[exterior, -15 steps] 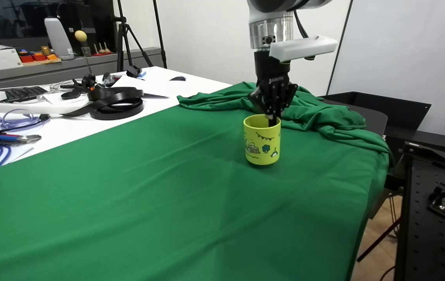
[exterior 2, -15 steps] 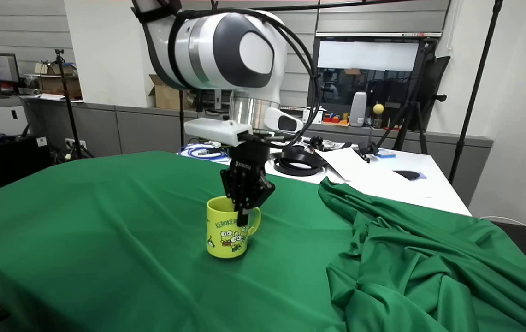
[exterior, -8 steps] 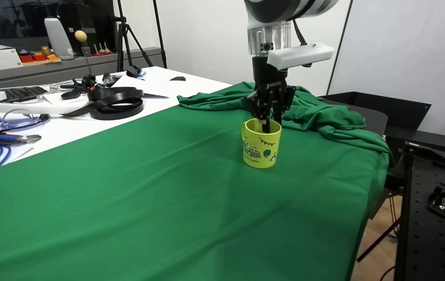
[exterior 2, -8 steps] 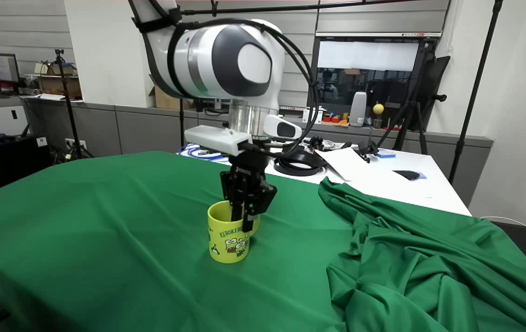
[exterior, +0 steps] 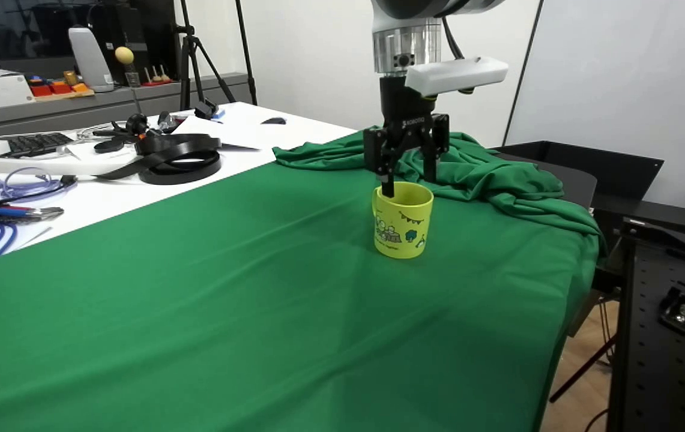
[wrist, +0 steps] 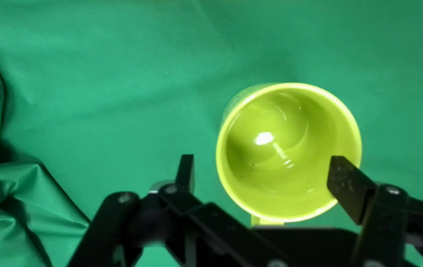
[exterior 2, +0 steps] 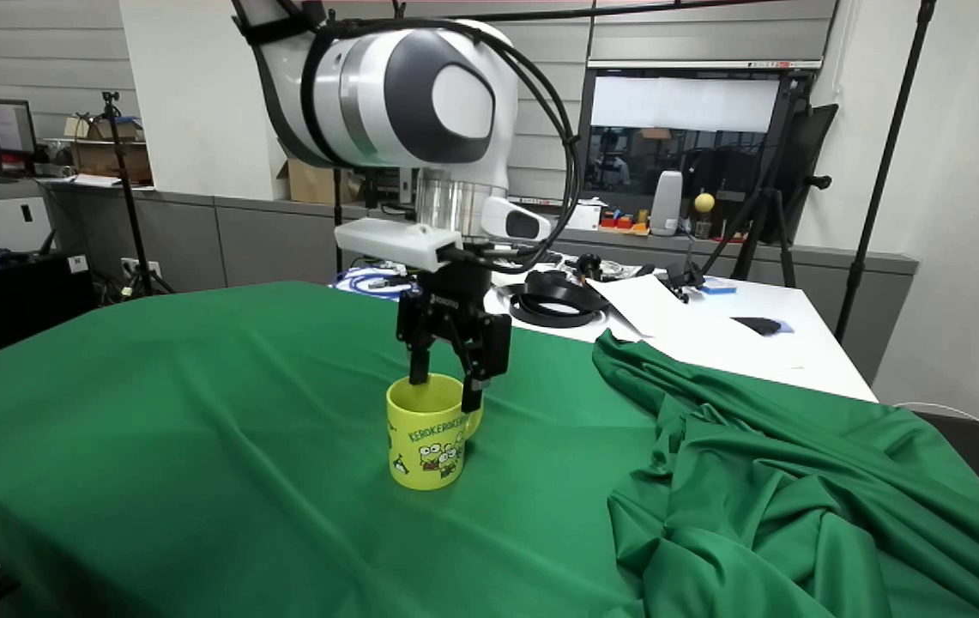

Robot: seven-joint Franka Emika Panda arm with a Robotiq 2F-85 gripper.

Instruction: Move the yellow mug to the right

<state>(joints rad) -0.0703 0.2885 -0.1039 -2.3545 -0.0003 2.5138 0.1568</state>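
The yellow mug (exterior: 403,228) stands upright on the green cloth, printed side showing in both exterior views. Its handle (exterior 2: 474,419) points toward the wrist view's bottom, partly hidden there behind the gripper. My gripper (exterior: 409,184) is spread wide above the mug, nothing pinched between its fingers. From above, the mug's bowl (wrist: 289,111) looks empty; one finger (wrist: 348,185) overlaps the rim at the right, while the opposite one lies outside the rim, over cloth. Whether either tip touches the rim I cannot tell.
Bunched green cloth (exterior 2: 738,481) lies beside the mug's area. On the white table (exterior: 306,129) sit a black strap roll (exterior: 183,171), cables and tools. A black perforated rail (exterior: 672,360) runs past the cloth's edge.
A second ago the gripper was shut on the mug's wall. The mug came down slightly onto the cloth; then the jaws spread apart and the gripper rose, leaving the mug standing.
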